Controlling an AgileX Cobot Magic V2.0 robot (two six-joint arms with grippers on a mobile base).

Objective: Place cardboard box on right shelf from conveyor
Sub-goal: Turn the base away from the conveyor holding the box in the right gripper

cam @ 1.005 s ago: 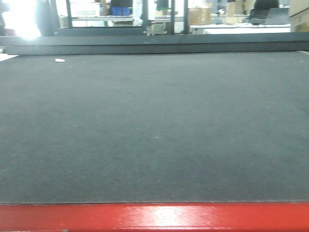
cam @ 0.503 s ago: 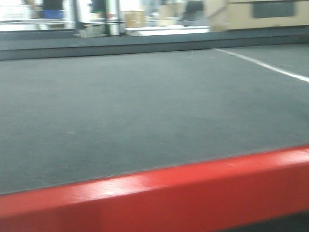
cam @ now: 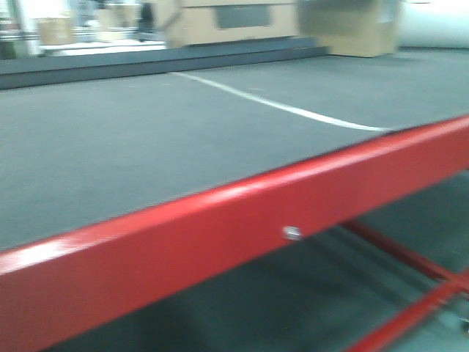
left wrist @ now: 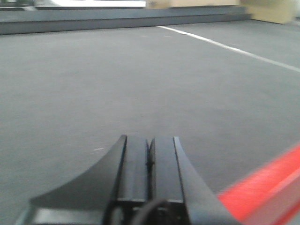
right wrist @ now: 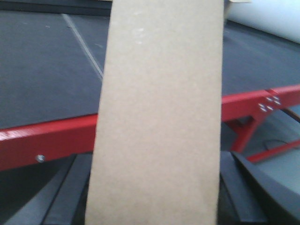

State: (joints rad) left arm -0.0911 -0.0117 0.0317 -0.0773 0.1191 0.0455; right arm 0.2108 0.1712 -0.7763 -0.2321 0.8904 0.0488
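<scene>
The cardboard box [right wrist: 159, 117], plain tan and flat, fills the middle of the right wrist view. My right gripper [right wrist: 157, 187] is shut on it, with a dark finger on each side [right wrist: 65, 192]. Behind it lies the conveyor [right wrist: 47, 70], a dark grey belt with a red frame [right wrist: 47, 140]. My left gripper [left wrist: 149, 145] is shut and empty, its jaws pressed together just above the belt [left wrist: 140, 70] near the red edge [left wrist: 267, 187]. In the front view the conveyor [cam: 146, 139] runs diagonally behind its red frame [cam: 220, 235]. The right shelf is out of view.
A white line [cam: 278, 106] crosses the belt. Tan boxes [cam: 352, 26] stand beyond the conveyor's far side. Red legs and crossbars [cam: 410, 293] run under the frame at the right, above a grey floor.
The front view has swung to the right: the red frame went from level to steeply slanted, the white line slid left, and the conveyor's legs came into sight.
</scene>
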